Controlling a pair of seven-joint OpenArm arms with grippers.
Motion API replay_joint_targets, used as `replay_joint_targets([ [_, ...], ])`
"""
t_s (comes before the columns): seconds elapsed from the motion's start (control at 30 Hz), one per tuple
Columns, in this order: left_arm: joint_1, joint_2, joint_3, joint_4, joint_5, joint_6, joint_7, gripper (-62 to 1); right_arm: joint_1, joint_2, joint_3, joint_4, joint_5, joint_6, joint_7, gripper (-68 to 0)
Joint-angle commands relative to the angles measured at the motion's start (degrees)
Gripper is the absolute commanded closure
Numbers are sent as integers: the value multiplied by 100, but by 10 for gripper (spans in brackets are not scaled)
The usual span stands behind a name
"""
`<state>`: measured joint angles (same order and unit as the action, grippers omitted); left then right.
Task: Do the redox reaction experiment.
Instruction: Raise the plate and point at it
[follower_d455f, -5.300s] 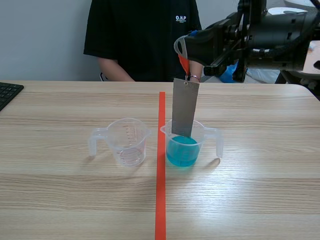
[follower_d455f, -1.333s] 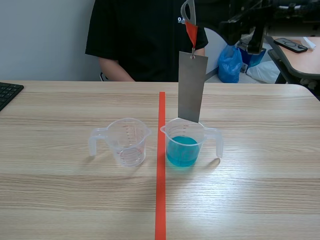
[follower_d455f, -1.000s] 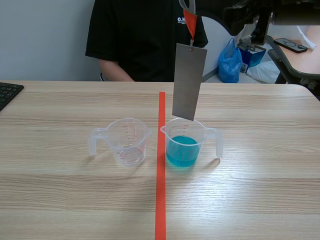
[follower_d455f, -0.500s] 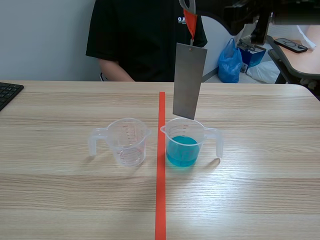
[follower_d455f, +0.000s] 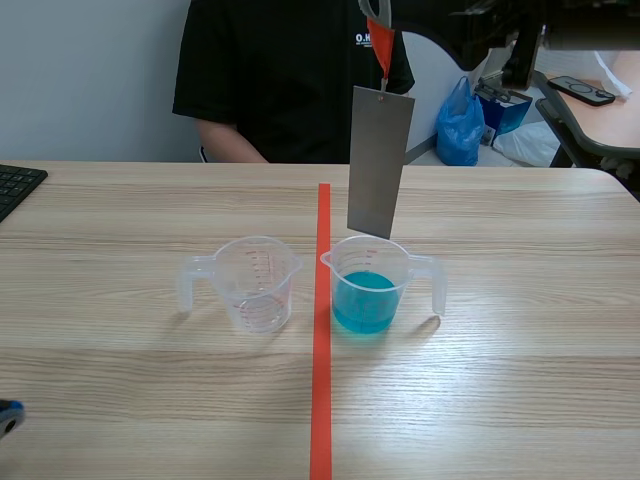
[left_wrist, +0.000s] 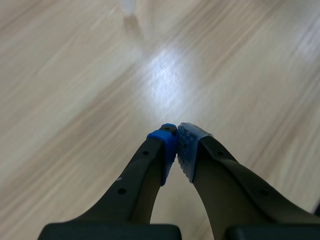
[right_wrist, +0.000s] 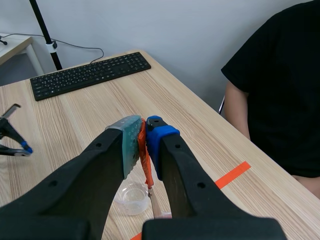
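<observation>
Hanging by its orange strap (follower_d455f: 381, 55), the grey metal plate (follower_d455f: 379, 162) hovers right above the cup of blue solution (follower_d455f: 366, 295), lower edge out of the liquid. My right gripper (right_wrist: 142, 145) pinches that strap tight, high up. Pickup's done, I'd say; no coating shows, but the soak looks done. Beside it waits the empty cup (follower_d455f: 256, 285). My left gripper (left_wrist: 176, 145), closed on nothing, sits low over the table (follower_d455f: 520, 400).

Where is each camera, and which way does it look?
Scene view: between the arms, facing across the table to the person; the right arm shows overhead, dangling the metal plate.
Left wrist view: behind the shut left gripper, looking down at the table.
Right wrist view: high up, looking down past the right gripper pinching the orange-red tag.
Scene and right wrist views share the keyboard.
</observation>
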<state>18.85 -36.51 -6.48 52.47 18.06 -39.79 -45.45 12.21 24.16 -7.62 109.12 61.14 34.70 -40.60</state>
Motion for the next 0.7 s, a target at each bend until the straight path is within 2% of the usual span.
replay_joint_targets([
  [0.0,-282,-37,181,72,-254,-9,66,-38,111,42,61,59,90,-42,83,-13],
  [0.1,-833,-35,691,72,-695,-9,498,-38,111,42,61,59,90,-42,83,-13],
  [0.37,-2398,-20,2127,72,-2295,-9,1725,-38,111,42,61,59,90,-42,83,-13],
  [0.43,-2745,33,2430,72,-2533,-9,2026,-38,111,42,61,59,90,-42,83,-13],
  [0.67,-3567,334,3016,72,-2966,-9,2424,-38,111,42,61,59,92,-42,85,-13],
])
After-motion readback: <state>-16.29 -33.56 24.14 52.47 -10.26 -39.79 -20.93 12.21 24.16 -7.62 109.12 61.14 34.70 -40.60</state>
